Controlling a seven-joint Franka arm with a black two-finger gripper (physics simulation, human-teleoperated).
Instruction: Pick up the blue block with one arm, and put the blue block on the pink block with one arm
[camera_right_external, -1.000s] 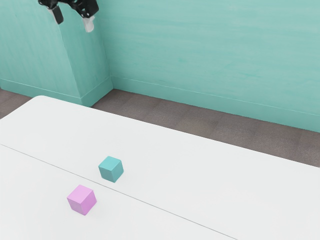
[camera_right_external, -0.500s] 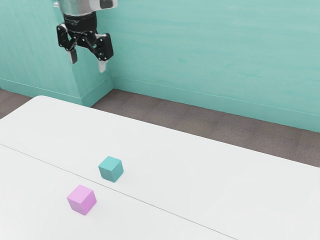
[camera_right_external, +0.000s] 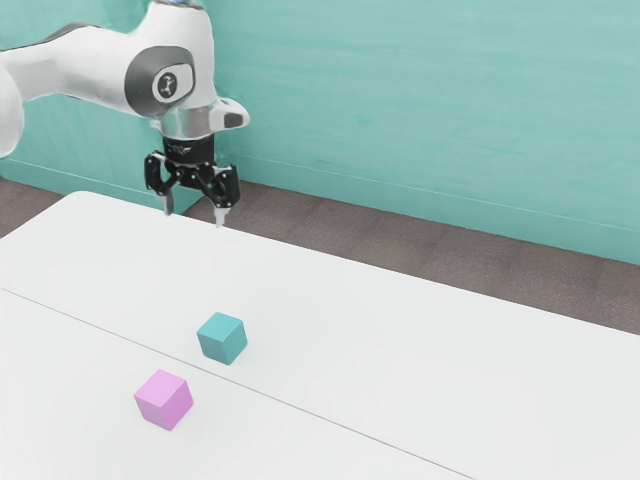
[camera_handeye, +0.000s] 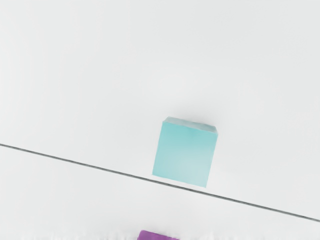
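My gripper (camera_right_external: 192, 214) hangs spread and empty above the blue block (camera_right_external: 221, 337); grasp, lift and stacking on the pink block (camera_right_external: 163, 399) are all undone.

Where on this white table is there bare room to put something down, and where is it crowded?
Most of the table is bare: the wide stretch on the exterior view's right of the blue block, and the strip between it and the far edge. Only the small gap between the blue block and the pink block is crowded.

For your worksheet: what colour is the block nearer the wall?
Blue block: teal-blue, clearest in wrist view.
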